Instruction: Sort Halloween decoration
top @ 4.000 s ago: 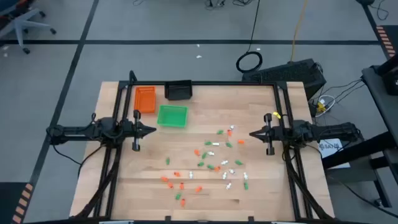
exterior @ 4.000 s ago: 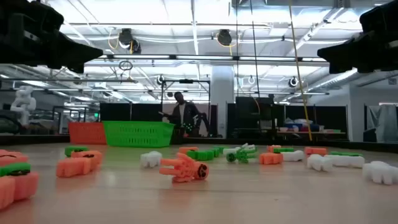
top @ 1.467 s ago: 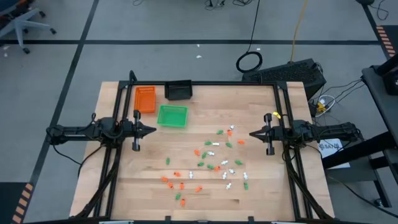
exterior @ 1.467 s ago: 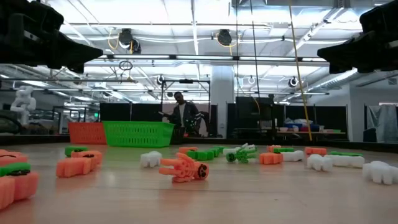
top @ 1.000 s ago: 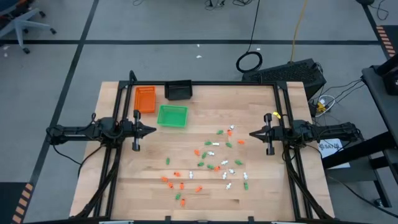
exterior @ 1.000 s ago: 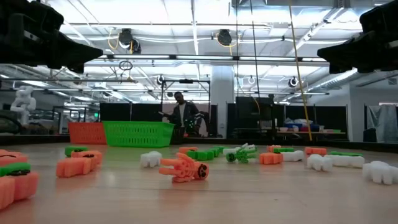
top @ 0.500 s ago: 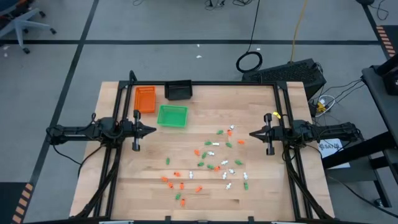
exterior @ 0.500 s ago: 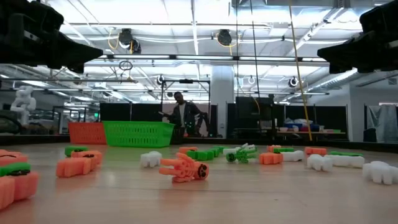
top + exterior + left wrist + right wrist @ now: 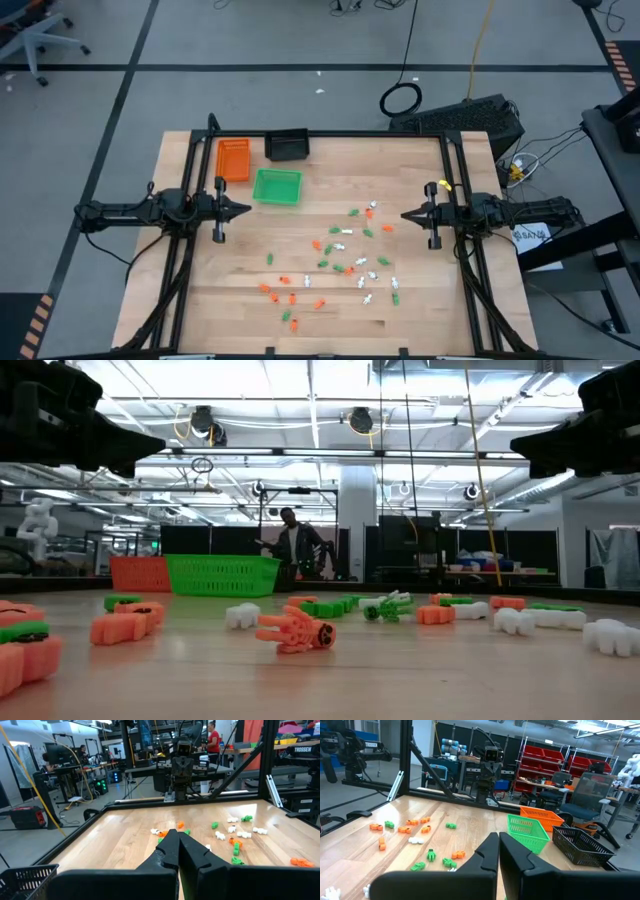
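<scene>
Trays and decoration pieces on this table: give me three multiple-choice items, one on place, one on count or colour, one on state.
1. Where does the green tray sit?
A. At the table's near right corner
B. Toward the far left, just nearer than the orange tray and the black tray
C. Amid the scattered pieces

2. How many trays are on the table?
A. Three
B. One
C. Five

3. What state are the Halloween decoration pieces in?
A. All sorted into trays
B. Held by both grippers
C. Loose on the wood, none in a tray

Key: 1 B, the high view shows it below the other two, clear of the pieces. 2 A, orange, black and green. 3 C, the trays look empty; the left gripper and right gripper hang at the sides, jaws shut on nothing.
</scene>
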You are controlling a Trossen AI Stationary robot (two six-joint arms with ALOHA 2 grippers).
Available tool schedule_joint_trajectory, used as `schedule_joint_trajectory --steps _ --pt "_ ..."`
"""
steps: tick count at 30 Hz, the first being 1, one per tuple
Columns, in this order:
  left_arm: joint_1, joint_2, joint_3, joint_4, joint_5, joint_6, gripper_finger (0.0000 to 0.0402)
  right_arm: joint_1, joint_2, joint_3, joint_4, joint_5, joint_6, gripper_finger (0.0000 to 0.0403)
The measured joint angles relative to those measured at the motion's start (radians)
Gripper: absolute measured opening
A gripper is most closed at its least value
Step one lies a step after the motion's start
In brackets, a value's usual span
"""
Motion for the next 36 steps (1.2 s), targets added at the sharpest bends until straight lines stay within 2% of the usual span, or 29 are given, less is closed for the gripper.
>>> schedule_joint_trajectory --steps 36 --pt "0.000 0.000 0.000 0.000 0.000 0.000 0.0001 0.000 0.000 0.000 0.014 0.001 0.000 0.0000"
